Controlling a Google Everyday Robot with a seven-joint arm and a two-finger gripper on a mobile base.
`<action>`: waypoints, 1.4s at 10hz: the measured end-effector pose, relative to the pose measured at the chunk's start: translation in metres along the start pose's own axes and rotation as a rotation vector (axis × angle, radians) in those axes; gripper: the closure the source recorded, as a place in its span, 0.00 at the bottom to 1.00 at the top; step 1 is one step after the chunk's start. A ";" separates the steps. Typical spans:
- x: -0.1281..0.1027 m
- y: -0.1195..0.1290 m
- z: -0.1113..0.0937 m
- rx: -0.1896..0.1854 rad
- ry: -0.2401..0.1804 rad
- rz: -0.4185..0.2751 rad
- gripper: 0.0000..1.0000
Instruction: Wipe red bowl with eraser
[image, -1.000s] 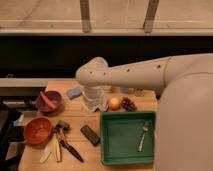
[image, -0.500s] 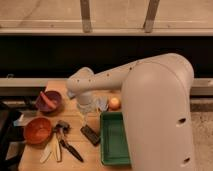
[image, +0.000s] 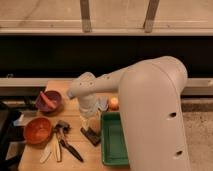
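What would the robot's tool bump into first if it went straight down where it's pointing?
Probably the eraser. The tool points down right above that dark block, beside the green tray. Depth is unclear, so it might touch the table instead.

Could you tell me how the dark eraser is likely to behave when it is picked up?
The eraser looks like a small flat block lying on the wooden table, so it probably won't roll or tip. Being small, it is likely light. Its low profile may let it slide when nudged; the gripper hangs right above it, fingers open.
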 end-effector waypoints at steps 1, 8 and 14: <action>-0.004 0.009 0.000 -0.004 -0.003 -0.017 0.39; -0.010 0.011 0.019 -0.050 0.020 -0.034 0.39; -0.015 0.023 0.045 -0.115 0.046 -0.051 0.39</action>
